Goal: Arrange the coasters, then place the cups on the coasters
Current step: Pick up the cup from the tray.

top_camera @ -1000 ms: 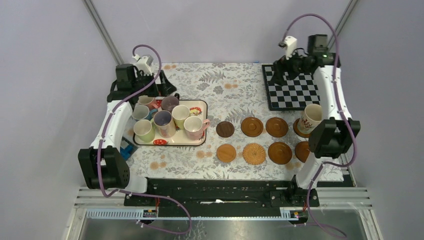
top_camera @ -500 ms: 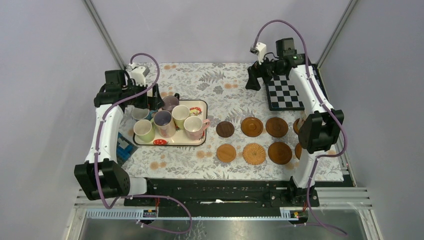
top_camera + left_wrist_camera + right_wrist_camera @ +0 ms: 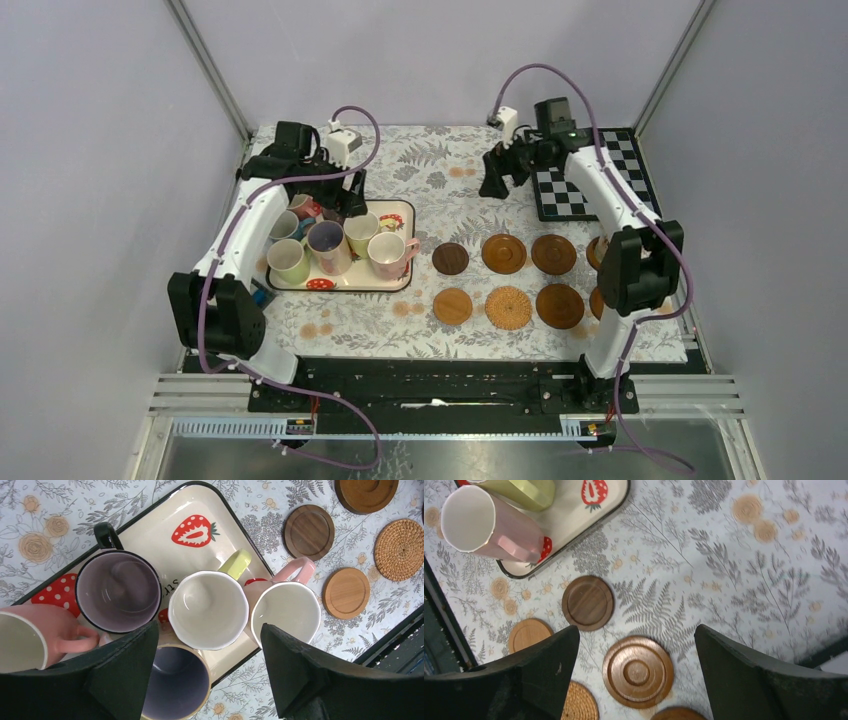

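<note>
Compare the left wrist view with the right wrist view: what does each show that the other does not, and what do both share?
Only the left wrist view shows the black-handled mug, a second pink mug at the left edge, and the tan-rimmed mug near the bottom.
Only the right wrist view shows a broad bare stretch of flowered cloth.
Both show the strawberry tray, the pink mug at its corner, the dark coaster, the pale wooden coaster and the woven coaster.
</note>
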`<action>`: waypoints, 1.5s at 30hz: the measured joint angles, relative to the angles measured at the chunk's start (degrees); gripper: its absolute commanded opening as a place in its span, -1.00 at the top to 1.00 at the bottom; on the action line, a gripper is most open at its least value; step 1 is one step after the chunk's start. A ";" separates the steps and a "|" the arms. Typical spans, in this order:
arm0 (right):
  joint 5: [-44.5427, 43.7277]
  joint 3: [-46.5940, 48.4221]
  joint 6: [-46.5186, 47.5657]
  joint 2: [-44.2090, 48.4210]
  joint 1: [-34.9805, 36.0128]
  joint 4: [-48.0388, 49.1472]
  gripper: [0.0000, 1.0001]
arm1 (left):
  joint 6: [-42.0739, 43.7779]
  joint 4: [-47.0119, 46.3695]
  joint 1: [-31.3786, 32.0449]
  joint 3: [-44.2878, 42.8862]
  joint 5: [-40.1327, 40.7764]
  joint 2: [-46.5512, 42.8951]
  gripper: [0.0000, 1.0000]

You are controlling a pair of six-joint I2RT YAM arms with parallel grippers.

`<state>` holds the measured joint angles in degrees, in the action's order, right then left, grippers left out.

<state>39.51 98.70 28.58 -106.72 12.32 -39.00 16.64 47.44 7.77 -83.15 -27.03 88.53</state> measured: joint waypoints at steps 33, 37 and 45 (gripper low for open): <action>-0.26 -2.27 31.26 -10.05 27.32 3.56 -0.34 | -12.70 -3.72 -13.51 2.27 -5.79 -4.92 -0.66; -1.40 -3.37 32.41 -10.45 28.98 3.56 -0.25 | -12.70 -4.42 -13.53 3.37 -5.77 -5.46 -0.67; -3.34 -3.58 33.38 -11.98 30.67 3.65 -0.07 | -13.60 -5.60 -13.70 4.31 -5.79 -6.47 -0.69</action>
<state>36.16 95.11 61.95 -118.69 42.98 -35.35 3.05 41.85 -5.93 -78.85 -32.82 82.06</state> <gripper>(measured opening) 0.566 0.840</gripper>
